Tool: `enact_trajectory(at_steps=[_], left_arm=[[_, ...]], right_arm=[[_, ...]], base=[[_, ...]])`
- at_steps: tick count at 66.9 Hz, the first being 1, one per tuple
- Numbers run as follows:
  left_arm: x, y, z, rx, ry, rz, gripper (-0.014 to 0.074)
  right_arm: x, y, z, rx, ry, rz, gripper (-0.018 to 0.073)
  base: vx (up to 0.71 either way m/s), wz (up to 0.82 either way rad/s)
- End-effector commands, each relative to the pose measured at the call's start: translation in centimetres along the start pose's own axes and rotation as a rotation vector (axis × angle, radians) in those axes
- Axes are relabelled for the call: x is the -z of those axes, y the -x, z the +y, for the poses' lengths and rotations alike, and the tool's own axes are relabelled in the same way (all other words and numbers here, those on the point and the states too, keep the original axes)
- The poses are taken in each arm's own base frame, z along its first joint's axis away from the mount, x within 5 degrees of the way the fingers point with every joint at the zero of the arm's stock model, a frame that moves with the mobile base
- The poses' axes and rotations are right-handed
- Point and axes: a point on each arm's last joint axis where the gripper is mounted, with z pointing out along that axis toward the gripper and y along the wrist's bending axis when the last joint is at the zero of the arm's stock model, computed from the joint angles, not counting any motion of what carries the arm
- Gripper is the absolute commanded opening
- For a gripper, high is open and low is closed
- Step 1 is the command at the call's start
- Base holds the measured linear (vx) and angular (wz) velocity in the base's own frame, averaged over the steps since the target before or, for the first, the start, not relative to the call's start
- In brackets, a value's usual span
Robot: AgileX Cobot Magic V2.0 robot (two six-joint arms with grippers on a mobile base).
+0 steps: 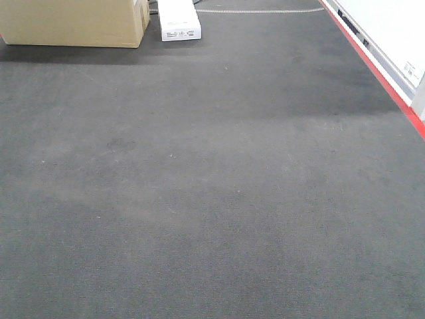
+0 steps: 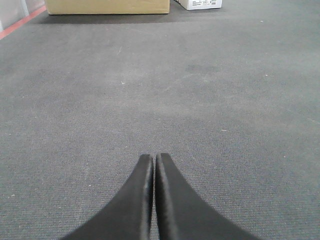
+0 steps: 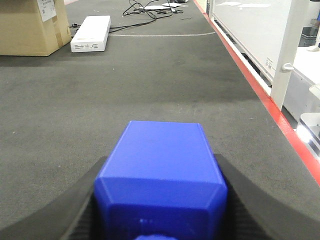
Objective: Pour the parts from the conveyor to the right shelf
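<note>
Left gripper (image 2: 153, 161) pressed closed; right gripper (image 3: 161, 161) clamps a blue box (image 3: 161, 187)

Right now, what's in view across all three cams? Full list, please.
carpet: one, dark grey, floor in every view
cardboard box: one, tan, far left on the carpet
flat box: one, white, just right of the cardboard box
cables: a tangle, count unclear, black, far end of the carpet
floor strip: one, red, along the carpet's right edge
wall panel: one, white, beyond the floor strip
blue box: one, blue, between the right pincer's fingers
left pincer: one, black, shut on nothing, above the carpet
right pincer: one, black, shut on the blue box
</note>
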Motion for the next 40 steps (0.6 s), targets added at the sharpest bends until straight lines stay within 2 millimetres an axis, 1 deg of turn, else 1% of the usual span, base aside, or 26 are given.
enact_trajectory(at_steps=[1, 40], left_arm=[[-0.31, -0.19, -0.02, 0.011, -0.003, -0.031, -0.0006], [-0.31, -0.19, -0.02, 0.011, -0.003, -0.031, -0.0006]], right_arm=[[0.28, 1.58, -0.14, 0.009, -0.018, -0.1, -0.0006], [0.29, 1.59, -0.14, 0.008, -0.018, -0.102, -0.0006]], base=[[0.0, 0.0], [0.0, 0.0]])
